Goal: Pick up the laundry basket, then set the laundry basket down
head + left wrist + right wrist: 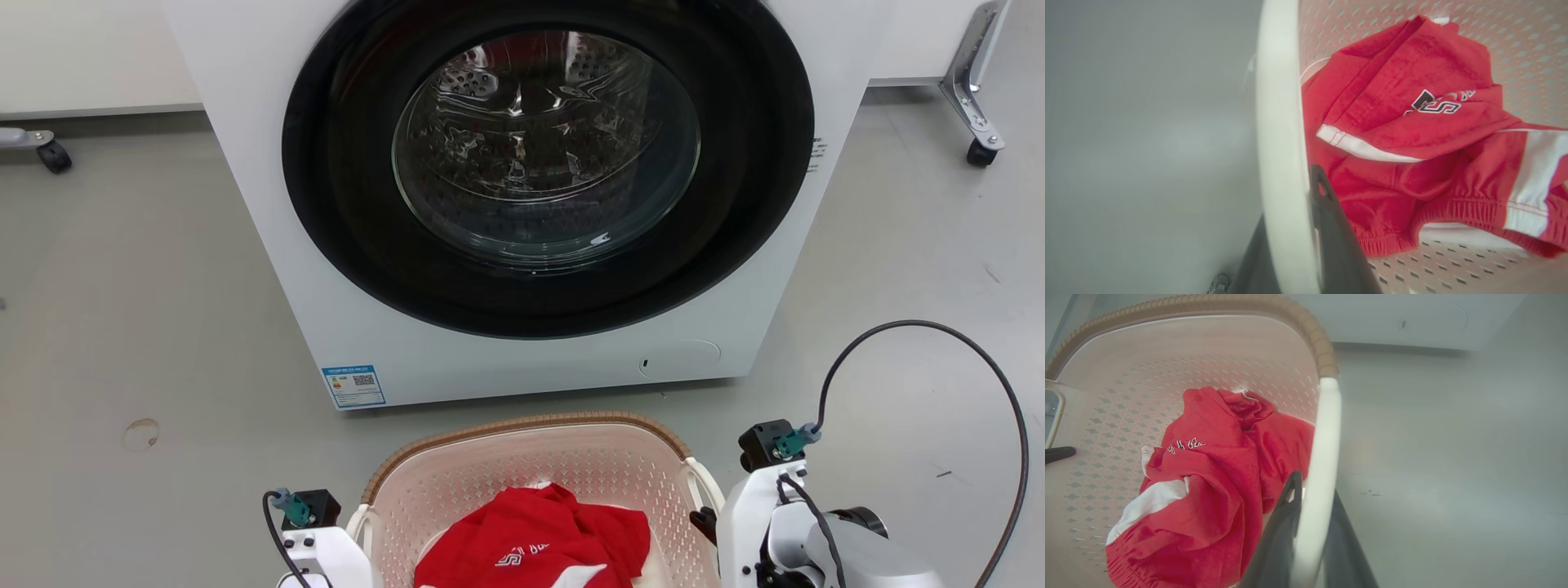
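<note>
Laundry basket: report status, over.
Left pincer clamped on left handle; right pincer on right handle. Laundry basket holds red garment. Washing machine close ahead.

Head cam looked down from above at the washer (367,343) front and basket (531,423) rim; wrist cams each sat right against a side handle (1280,122), facing inward, sharing the red shirt (1404,134)

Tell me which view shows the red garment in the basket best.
Left wrist view: the red garment lies spread out, white stripes and lettering clear. Right wrist view shows it bunched, lettering partly folded away. Head view crops it at the bottom edge.
</note>
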`<state>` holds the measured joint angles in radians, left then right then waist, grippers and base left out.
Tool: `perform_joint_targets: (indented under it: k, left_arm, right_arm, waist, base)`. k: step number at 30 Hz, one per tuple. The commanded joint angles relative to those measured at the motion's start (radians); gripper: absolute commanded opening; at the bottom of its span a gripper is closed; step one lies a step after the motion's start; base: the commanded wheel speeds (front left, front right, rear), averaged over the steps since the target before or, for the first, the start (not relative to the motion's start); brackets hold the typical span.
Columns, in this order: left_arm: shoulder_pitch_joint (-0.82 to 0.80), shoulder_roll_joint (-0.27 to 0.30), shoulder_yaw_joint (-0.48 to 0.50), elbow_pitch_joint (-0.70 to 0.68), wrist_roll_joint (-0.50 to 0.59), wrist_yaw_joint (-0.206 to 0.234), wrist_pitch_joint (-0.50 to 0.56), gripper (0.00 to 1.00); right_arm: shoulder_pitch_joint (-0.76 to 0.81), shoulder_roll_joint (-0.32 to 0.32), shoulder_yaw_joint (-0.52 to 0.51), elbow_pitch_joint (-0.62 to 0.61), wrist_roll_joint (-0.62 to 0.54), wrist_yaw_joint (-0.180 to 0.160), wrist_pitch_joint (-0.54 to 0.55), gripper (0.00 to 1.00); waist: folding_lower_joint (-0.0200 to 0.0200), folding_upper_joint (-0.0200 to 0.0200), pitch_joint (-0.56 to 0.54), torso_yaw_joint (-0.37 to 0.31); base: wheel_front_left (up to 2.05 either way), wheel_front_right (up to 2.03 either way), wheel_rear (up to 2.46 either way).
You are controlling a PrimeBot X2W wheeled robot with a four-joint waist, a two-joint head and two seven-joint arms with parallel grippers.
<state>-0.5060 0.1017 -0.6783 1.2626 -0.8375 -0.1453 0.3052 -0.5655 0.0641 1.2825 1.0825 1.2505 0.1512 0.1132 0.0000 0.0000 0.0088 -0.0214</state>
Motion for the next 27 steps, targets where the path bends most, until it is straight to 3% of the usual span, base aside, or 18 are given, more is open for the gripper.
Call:
perform_joint_targets:
  k: [1, 19, 27]
  left_arm:
    - [-0.014, 0.136, 0.021, 0.028, 0.005, 0.023, 0.003, 0.00]
    - [-0.019, 0.135, 0.001, 0.028, 0.006, 0.028, -0.004, 0.00]
    - [-0.046, 0.123, -0.008, 0.028, 0.009, 0.027, -0.023, 0.00]
  right_arm:
    - [-0.035, -0.114, -0.005, 0.055, 0.005, -0.020, -0.025, 0.00]
    - [-0.036, -0.114, -0.004, 0.061, -0.001, -0.020, -0.040, 0.00]
    - [-0.065, -0.114, -0.003, 0.070, -0.009, -0.020, -0.065, 0.00]
  waist:
    - [0.0000, 0.0000, 0.001, 0.001]
    - [0.0000, 0.0000, 0.012, 0.004]
    - [0.0000, 0.0000, 0.075, 0.004]
  base:
    - [0.00, 0.00, 0.00]
    - [0.00, 0.00, 0.00]
    - [0.00, 0.00, 0.00]
